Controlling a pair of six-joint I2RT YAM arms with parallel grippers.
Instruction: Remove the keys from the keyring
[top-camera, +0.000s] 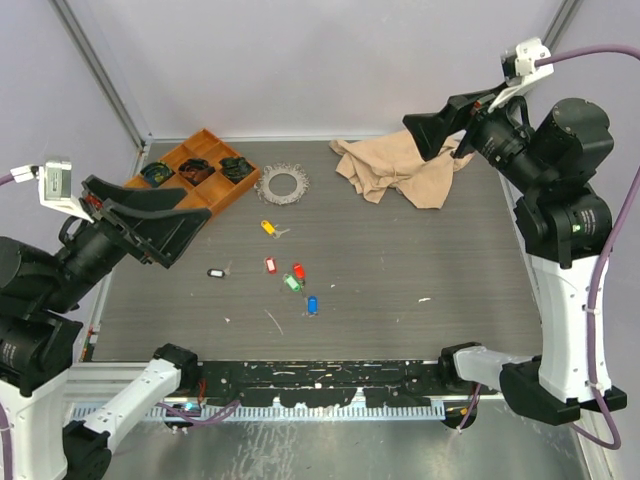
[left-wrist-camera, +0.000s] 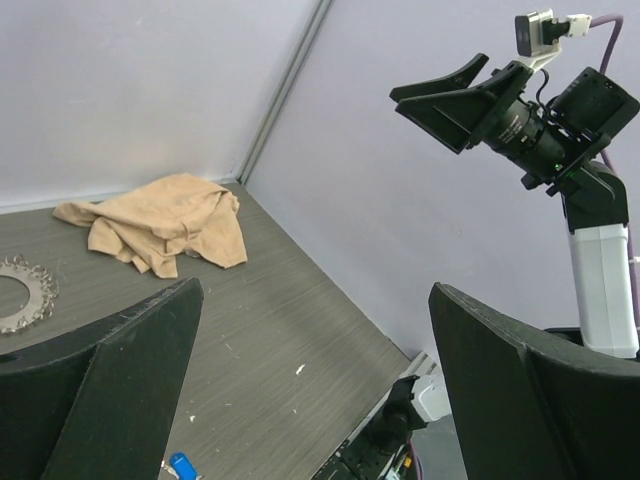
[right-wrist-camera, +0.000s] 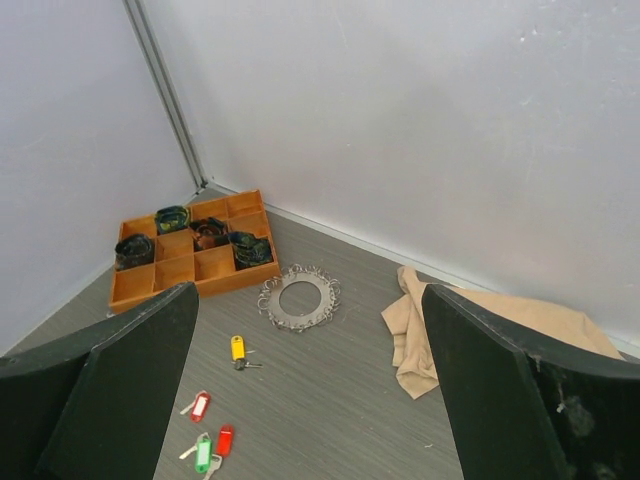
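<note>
The keys (top-camera: 292, 283) lie loose and scattered mid-tabletop (top-camera: 450, 270), well apart from the keyring (top-camera: 282, 185) farther back, so the job looks done. That likely explains why both arms are raised clear: left hand (top-camera: 185, 240) and right hand (top-camera: 420, 138) gape wide, holding nothing.

Even, diffuse light fills all three views: the pale walls (top-camera: 330, 60) are bright without glare, and the grey desk (top-camera: 400, 290) carries only faint, soft shadows. Distant things look sharp; the near claw fingers (right-wrist-camera: 120, 390) in both wrist views are dark and slightly soft.
</note>
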